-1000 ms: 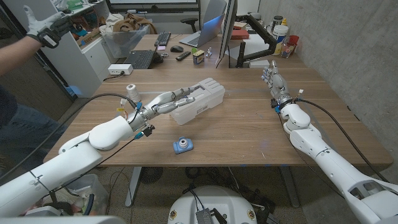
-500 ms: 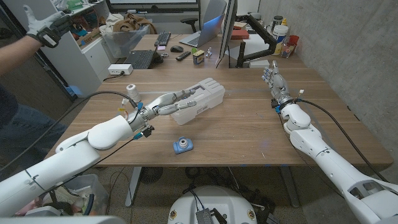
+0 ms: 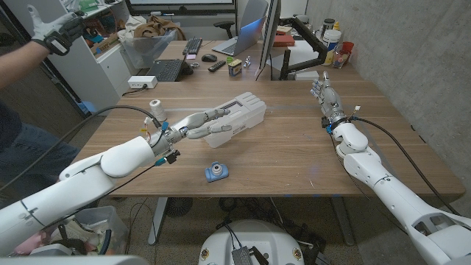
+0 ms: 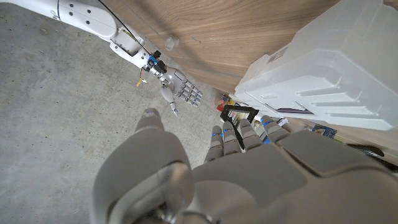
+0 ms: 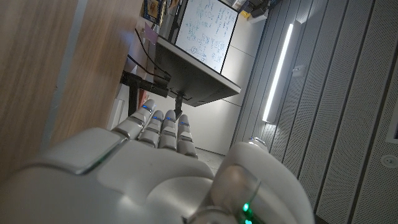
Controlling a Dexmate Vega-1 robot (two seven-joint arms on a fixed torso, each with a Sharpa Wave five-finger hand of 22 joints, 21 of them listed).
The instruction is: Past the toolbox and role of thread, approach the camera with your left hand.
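Wooden table, office clutter behind it, concrete wall on the robot's right. We see the blue camera near the front edge, lens up, roughly mid-table, nothing touching it. Left hand sits farther back than the cam, fingers stretched out and apart, holding nothing, over/against the near side of the white toolbox; can't tell from the head view whether it touches. Thread roll stands upright near the table's left edge, beside the left forearm.

Left wrist view adds what the head view lacks: fingers reach just beside the toolbox wall, and the right hand shows across the table, fingers extended, empty. Cam not seen there.

Right hand stands near the far right of the table, fingers straight and together-ish, gripping nothing; right wrist view shows its fingers pointing at a monitor behind the table.

Open wood between cam and toolbox, and wide free area right of the cam up to the right arm. A person's gloved hand shows at the upper left, well off the table.
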